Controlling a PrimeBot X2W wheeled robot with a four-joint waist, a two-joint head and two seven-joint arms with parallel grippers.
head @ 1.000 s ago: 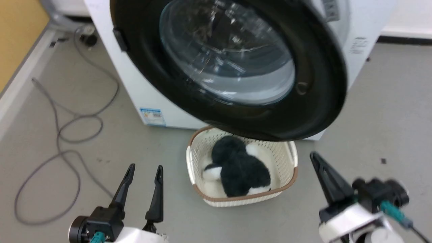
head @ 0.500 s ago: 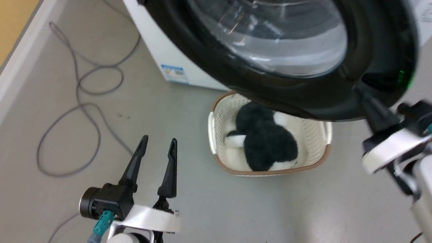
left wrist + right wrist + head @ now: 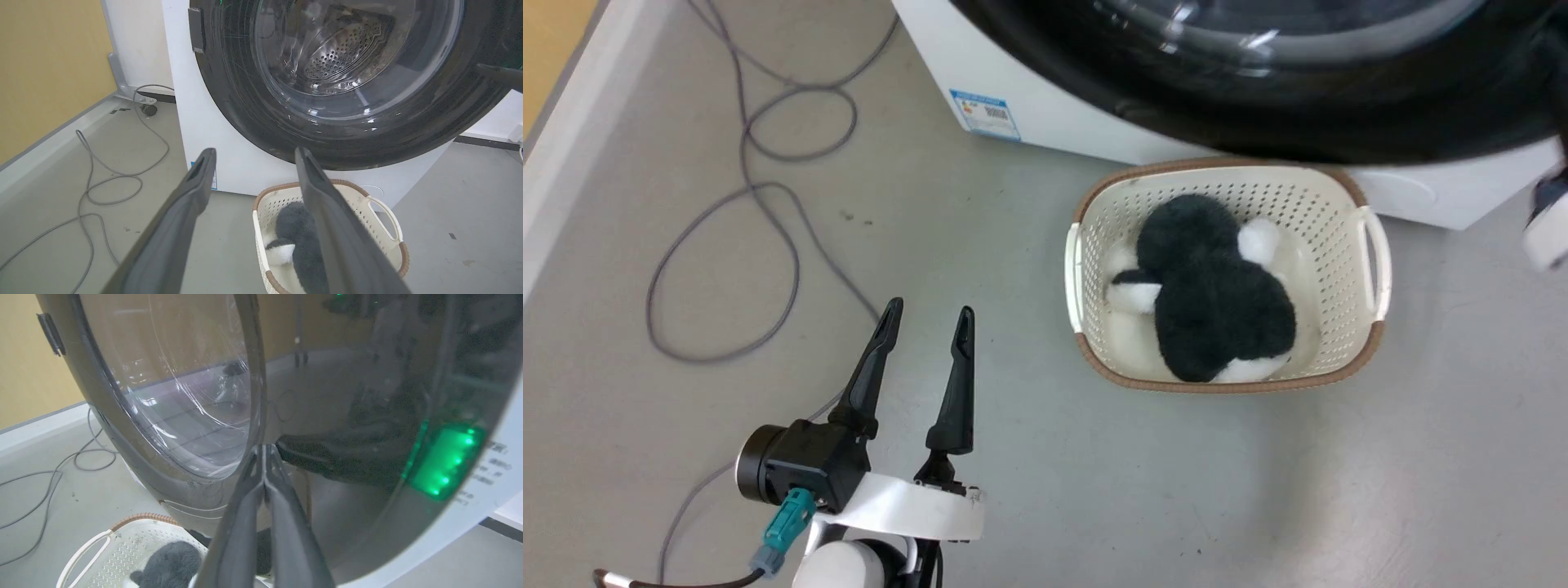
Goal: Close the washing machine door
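The washing machine door [image 3: 1339,122], a black rim around bulging clear glass, hangs open across the top of the head view, in front of the white washing machine [image 3: 1045,114]. In the right wrist view my right gripper [image 3: 264,448] is shut, with its tips against the door's [image 3: 122,433] dark outer face beside the glass. My left gripper [image 3: 931,307] hovers open over the floor, left of the basket, holding nothing. In the left wrist view its fingers [image 3: 254,151] point at the door [image 3: 245,102], well short of it.
A cream perforated basket [image 3: 1372,245] holding a black-and-white plush toy [image 3: 1217,302] stands on the floor under the door. Grey cables [image 3: 768,196] loop over the floor at left, near a pale skirting [image 3: 556,163]. A blue-white sticker [image 3: 984,114] marks the machine's lower corner.
The head view has swung down and left. My right gripper moved level from the lower right to the door's rim. The left gripper stays open in the same pose.
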